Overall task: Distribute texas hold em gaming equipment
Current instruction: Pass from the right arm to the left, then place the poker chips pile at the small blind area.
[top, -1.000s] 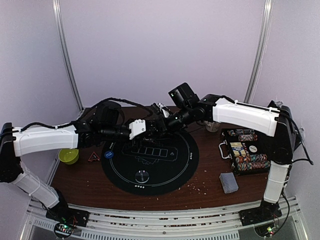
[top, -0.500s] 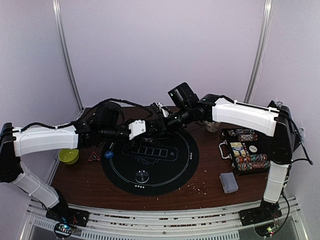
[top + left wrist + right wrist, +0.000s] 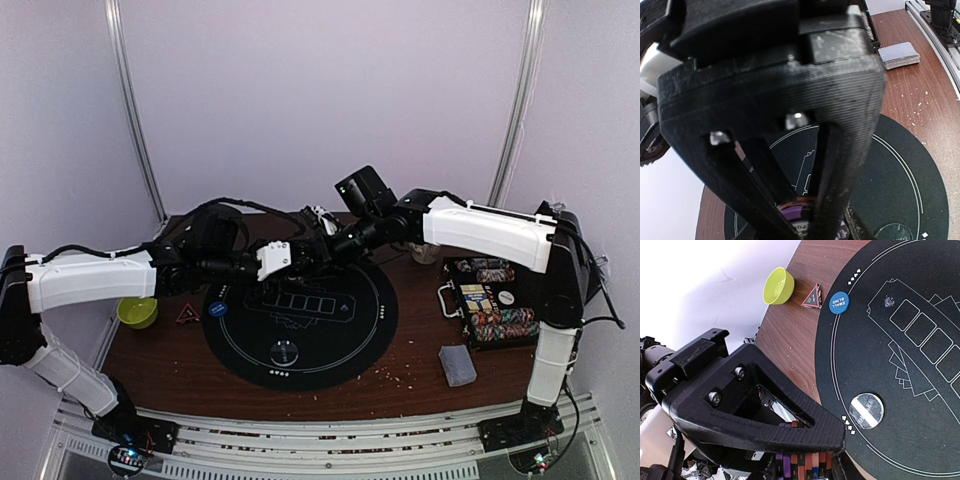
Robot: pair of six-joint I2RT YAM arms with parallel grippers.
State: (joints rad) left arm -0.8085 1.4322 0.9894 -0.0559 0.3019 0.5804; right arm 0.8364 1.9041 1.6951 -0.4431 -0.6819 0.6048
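Blue disc (image 3: 839,302) reads "SMALL BLIND" in the right wrist view, lying on the black mat (image 3: 905,440) near its rim; overhead we see it only as a dot; a clear disc (image 3: 866,410) also lies on the mat; a stack of striped chips (image 3: 802,462) sits among black fingers there; the left wrist view shows a purple chip (image 3: 799,220) lettered "PO"; left fingers (image 3: 292,256) and right fingers (image 3: 318,248) meet over the mat's far edge; whether either pair clamps the stack, we cannot tell; overhead shows the chip case (image 3: 490,300) on the worktop (image 3: 400,385), the card deck (image 3: 458,364) just beside it.
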